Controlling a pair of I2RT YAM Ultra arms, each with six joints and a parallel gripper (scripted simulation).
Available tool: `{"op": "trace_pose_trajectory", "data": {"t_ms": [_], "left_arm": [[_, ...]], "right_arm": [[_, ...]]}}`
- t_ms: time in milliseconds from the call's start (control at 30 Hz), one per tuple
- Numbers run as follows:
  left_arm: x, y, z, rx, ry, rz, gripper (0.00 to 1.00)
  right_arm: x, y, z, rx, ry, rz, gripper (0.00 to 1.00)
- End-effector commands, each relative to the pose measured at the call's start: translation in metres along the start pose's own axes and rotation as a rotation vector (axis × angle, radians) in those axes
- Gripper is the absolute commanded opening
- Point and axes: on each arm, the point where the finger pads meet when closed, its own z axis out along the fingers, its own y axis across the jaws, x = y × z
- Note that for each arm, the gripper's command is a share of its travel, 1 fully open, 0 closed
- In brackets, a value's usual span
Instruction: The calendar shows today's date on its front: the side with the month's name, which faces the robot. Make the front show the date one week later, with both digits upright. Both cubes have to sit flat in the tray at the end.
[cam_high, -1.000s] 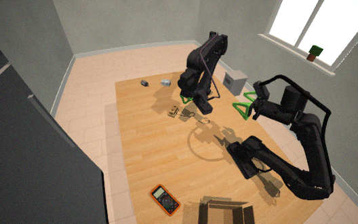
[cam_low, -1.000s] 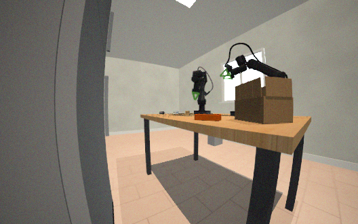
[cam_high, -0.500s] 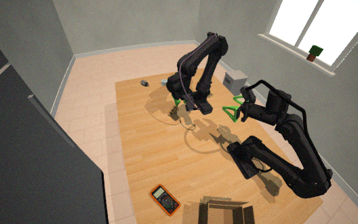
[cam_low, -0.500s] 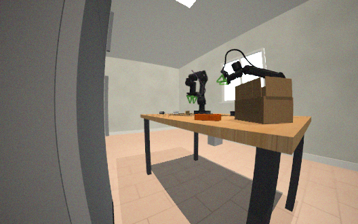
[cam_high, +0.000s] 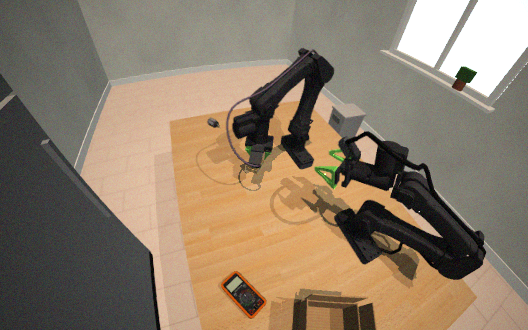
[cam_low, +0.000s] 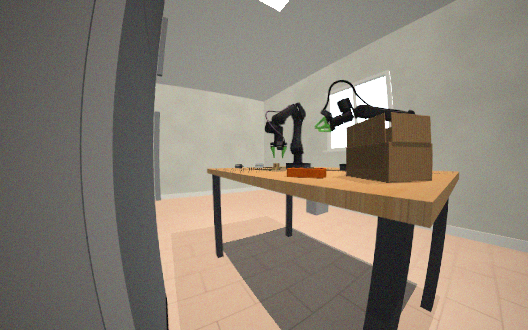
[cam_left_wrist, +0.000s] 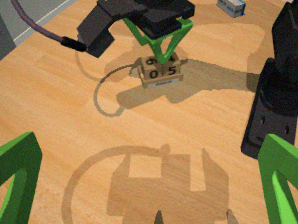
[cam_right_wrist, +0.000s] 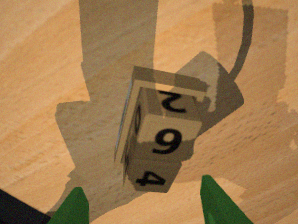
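In the top view, the right gripper is hiding the calendar; a multimeter is lying well apart from it.
In the exterior view, the left gripper is hanging wide open and empty, near a box.
In the left wrist view, the calendar is showing 05, just below the right gripper.
In the right wrist view, that gripper is standing half open, holding nothing, its tips beside the cube marked 4.
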Motion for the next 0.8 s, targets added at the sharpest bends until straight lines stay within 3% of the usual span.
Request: {"op": "trace_pose_trajectory", "data": {"t_ms": [0, 233, 767], "left_arm": [[-0.014, -0.002, 0.002, 0.037, -0.088, 0.001, 1.0], [-0.006, 0.003, 0.004, 0.015, -0.064, -0.006, 1.0], [-0.006, 0.003, 0.004, 0.016, -0.064, -0.01, 1.0]], "right_arm": [[-0.006, -0.011, 0.01, 0.002, -0.05, 0.229, 0.55], [0.001, -0.017, 0.019, -0.016, -0.047, 0.347, 0.55], [0.0, -0.02, 0.03, -0.011, -0.037, 0.329, 0.55]]}}
